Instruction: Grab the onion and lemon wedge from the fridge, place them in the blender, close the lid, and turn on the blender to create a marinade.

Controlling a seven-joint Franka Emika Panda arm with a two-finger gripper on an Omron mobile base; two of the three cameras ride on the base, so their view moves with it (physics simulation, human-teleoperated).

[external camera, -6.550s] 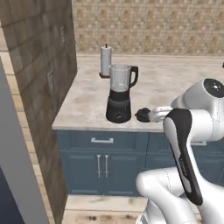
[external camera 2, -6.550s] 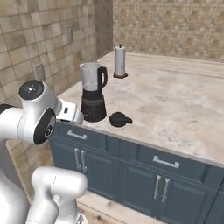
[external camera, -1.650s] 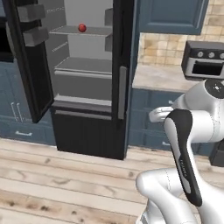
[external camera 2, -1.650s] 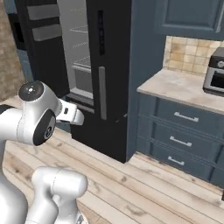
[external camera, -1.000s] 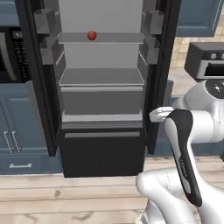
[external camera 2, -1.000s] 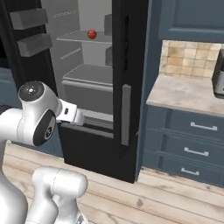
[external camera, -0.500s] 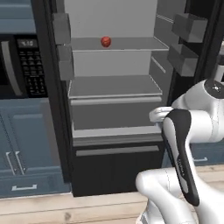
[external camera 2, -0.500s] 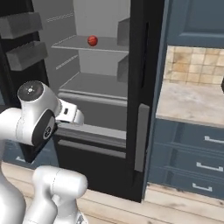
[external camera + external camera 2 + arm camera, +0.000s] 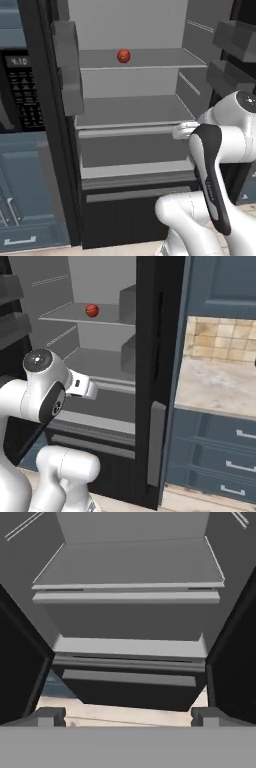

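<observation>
The fridge [image 9: 130,107] stands open in front of me, with grey shelves and a drawer below. The onion [image 9: 123,55] is a small glossy red ball on the upper shelf, toward its front; it is also in the right base view [image 9: 91,310]. My gripper [image 9: 128,716] is open and empty, its two dark fingertips [image 9: 50,716] far apart. It points at the lower shelf and drawer front of the fridge [image 9: 130,562], well below the onion and short of the shelves. The lemon wedge, the blender and the lid are out of view.
Grey door bins [image 9: 67,70] hang on the left door, more bins [image 9: 235,40] on the right. A black microwave [image 9: 22,85] sits left of the fridge above blue cabinets. The dark door edge [image 9: 155,381] stands between the fridge and a stone counter [image 9: 215,381] with blue drawers.
The base has driven closer to the fridge, so its interior fills more of both base views. The onion has stayed on its shelf. The jaws remain open.
</observation>
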